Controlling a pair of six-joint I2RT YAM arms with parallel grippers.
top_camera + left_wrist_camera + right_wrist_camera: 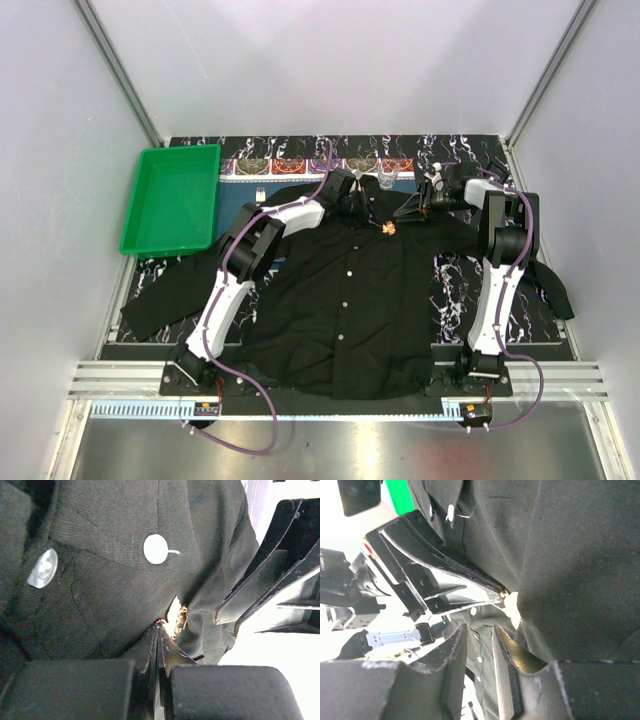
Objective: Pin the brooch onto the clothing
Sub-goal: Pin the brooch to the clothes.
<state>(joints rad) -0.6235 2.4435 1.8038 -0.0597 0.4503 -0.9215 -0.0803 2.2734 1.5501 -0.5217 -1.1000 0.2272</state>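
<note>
Brooch (391, 228) lay on the chest of the black shirt (340, 310) in the top view, toward twelve o'clock on the garment and just under the collar. The shirt was spread flat on the desk (470, 290). The left arm (235, 270) reached in from seven o'clock and the right arm (497, 270) from five o'clock. Both sets of jaws met close around the brooch. A green tray (170, 200) sat at ten o'clock, well apart from them.

From the left wrist, the left jaws stood fully closed at six o'clock, their tips touching the brooch (176, 617) where the cloth bunched. Whether they pinched its edge or only the fabric beside it could not be told. A white button (155, 549) sat at twelve o'clock, and the right jaws came in from three o'clock.

From the right wrist, the right jaws stood partly apart at six o'clock with nothing between them. The brooch (512, 602) was just beyond their tips, at about one o'clock. The left jaws crossed in from ten o'clock, their tip touching it.

The step in hand looked like the fastening itself, near its end, with the left side steadying the spot and the right side free of the brooch. The next move would call for checking that the pin had caught the cloth. Both arms would then need to back off gently, without dragging the fabric or tugging the brooch loose.
</note>
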